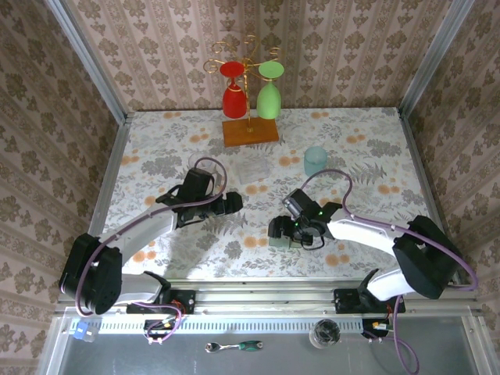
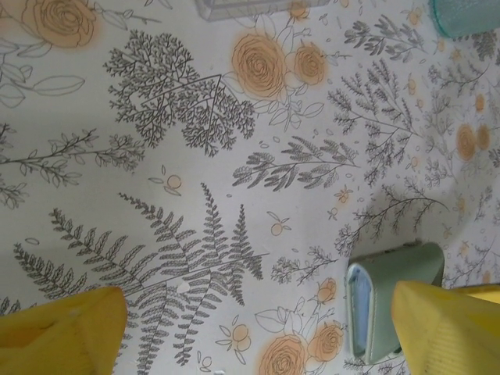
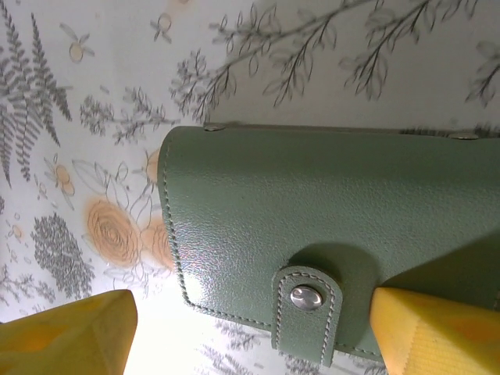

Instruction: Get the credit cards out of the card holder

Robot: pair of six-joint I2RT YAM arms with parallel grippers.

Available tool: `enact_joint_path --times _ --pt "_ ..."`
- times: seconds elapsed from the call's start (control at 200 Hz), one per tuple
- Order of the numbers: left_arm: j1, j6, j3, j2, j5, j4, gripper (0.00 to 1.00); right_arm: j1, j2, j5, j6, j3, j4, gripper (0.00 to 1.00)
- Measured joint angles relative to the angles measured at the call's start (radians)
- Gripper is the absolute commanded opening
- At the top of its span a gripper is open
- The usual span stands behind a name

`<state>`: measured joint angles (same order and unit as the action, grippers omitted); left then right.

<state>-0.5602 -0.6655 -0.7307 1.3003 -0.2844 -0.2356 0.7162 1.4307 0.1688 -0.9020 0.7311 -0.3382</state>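
Note:
The card holder [image 3: 312, 203] is a sage-green wallet lying folded on the table, its strap snapped shut. My right gripper [image 3: 250, 336] hovers low over its strap edge, open, one yellow finger [image 3: 66, 336] off the wallet's corner and the other over its far side. From above, the card holder [image 1: 279, 241] peeks out under the right gripper [image 1: 275, 229]. My left gripper [image 1: 233, 203] is open over bare table to the left of it. In the left wrist view the card holder [image 2: 394, 301] lies by that gripper's right finger [image 2: 445, 328]. The credit cards are hidden inside.
A clear plastic tray [image 1: 251, 170] and a pale teal cup [image 1: 316, 160] stand behind the grippers. Further back, a gold rack on a wooden base [image 1: 250, 131] holds a red and a green glass. The table has a floral cloth and wallpapered walls around it.

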Motion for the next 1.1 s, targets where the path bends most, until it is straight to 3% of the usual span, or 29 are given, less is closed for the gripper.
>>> enact_joint_path --times 0.135,0.37,0.705,1.1 --pt "0.0 0.0 0.004 -0.002 0.0 -0.002 0.88 -0.041 0.031 0.019 0.037 0.027 0.008 0.8" --pt "-0.002 0.0 0.004 0.001 -0.023 0.013 0.79 -0.06 0.03 0.027 0.066 0.042 0.005 0.8" --pt "-0.06 -0.016 -0.095 0.199 -0.091 0.097 0.46 -0.017 -0.09 0.108 0.023 -0.082 0.024 0.8" --pt "-0.135 -0.027 -0.261 0.415 -0.188 0.18 0.39 -0.053 -0.087 0.097 -0.014 -0.136 0.071 0.78"
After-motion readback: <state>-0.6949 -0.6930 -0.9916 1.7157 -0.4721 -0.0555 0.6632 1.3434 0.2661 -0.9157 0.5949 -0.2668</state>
